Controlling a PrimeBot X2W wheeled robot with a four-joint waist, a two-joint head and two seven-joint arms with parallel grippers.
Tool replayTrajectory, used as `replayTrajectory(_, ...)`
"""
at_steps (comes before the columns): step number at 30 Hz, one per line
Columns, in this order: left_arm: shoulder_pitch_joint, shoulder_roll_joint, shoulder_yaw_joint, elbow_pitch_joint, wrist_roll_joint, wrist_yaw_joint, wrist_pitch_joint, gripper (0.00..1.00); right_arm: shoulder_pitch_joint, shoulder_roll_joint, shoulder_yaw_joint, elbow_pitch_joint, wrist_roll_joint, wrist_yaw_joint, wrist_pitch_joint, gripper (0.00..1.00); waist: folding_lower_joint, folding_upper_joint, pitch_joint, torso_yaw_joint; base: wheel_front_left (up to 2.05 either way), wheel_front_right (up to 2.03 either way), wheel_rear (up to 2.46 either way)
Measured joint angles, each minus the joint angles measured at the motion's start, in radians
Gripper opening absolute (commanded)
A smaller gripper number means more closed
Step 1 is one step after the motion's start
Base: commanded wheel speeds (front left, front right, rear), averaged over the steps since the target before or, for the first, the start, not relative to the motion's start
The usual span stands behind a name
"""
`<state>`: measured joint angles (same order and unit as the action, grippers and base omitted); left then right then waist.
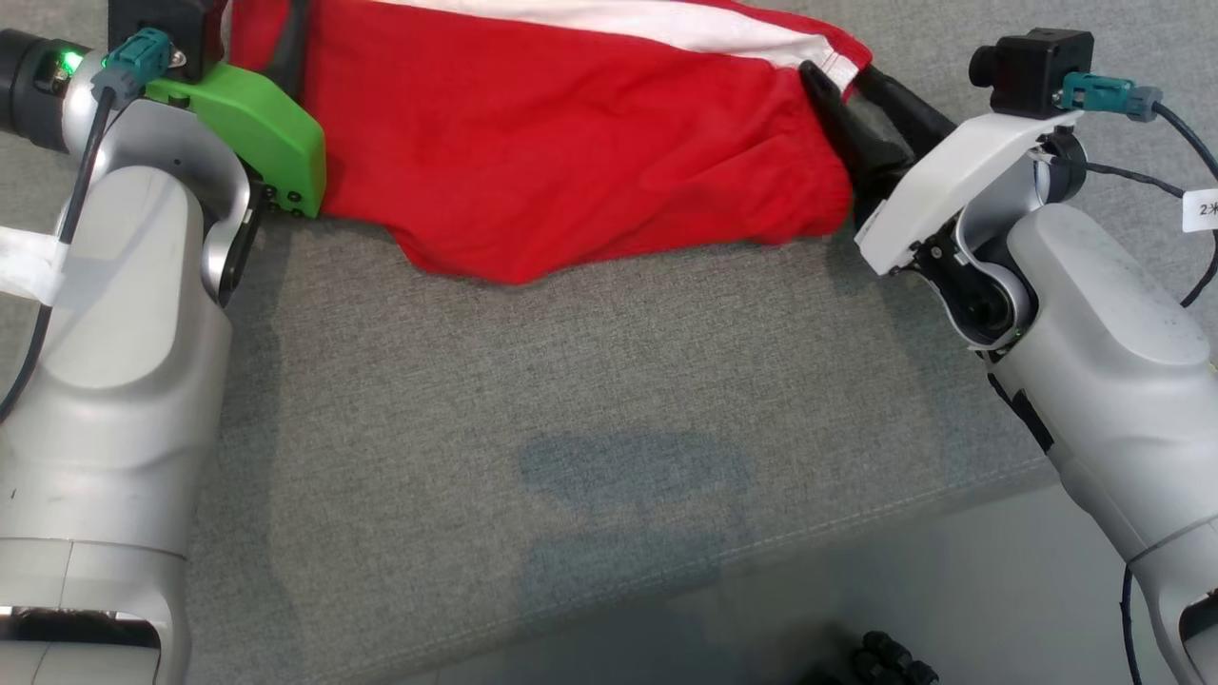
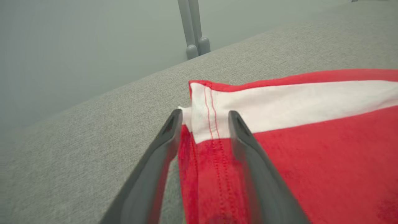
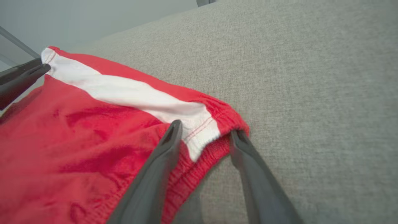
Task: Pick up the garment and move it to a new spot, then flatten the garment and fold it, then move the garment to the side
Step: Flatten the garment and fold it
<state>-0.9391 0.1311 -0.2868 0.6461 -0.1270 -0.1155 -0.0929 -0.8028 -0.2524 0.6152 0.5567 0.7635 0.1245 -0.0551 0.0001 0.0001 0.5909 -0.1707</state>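
Far half of the grey pad (image 1: 571, 400): red garment (image 1: 590, 152) with a white stripe (image 2: 295, 102) lies spread sideways and fairly flat, its near edge sagging to a point.
Left gripper (image 2: 204, 115): fingers parted, straddling the stitched hem (image 2: 213, 130) at the garment's left end. Cloth lies between them, unpinched.
Right gripper (image 3: 206, 129): fingers parted either side of the gathered waistband (image 3: 230, 118) at the right end, nothing clamped.
Handling: looks light and limp, so likely to drape, stretch and crease. The thick hem and waistband should give the firmest hold, both ends taken together.
Around: grey post (image 2: 194, 28) beyond the far edge, well apart. Cables (image 1: 1189, 143) hang at the right arm. Nothing seems to block a move toward the near side.
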Motion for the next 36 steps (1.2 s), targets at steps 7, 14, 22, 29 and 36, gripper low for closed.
replayTrajectory(7,-0.017,-0.009,0.013,0.055,0.0,0.0,-0.06,1.0,-0.001,-0.025,0.037,0.018,0.011,0.002,-0.03,1.0,0.0,0.0,-0.026,0.018,0.0,0.0,0.0)
replayTrajectory(14,-0.018,-0.034,0.03,0.077,-0.03,0.0,-0.138,1.0,0.039,-0.07,0.052,0.023,0.038,0.002,-0.076,1.0,0.0,0.0,-0.072,0.037,0.0,0.0,0.0)
replayTrajectory(22,0.076,-0.06,0.046,0.113,-0.063,0.0,-0.155,1.0,0.099,-0.102,0.058,0.019,0.067,0.002,-0.133,1.0,-0.0002,0.0,-0.145,0.065,0.0,0.0,0.0)
replayTrajectory(29,0.207,-0.079,0.058,0.202,-0.129,0.0,-0.154,1.0,0.143,-0.101,0.077,-0.001,0.093,0.001,-0.147,1.0,-0.0001,0.0,-0.218,0.087,0.0,0.0,0.0)
replayTrajectory(36,0.206,-0.081,0.072,0.223,-0.161,-0.007,-0.13,1.0,0.152,-0.101,0.105,-0.042,0.102,0.002,-0.147,1.0,-0.0002,0.0,-0.265,0.075,0.0,0.0,0.0)
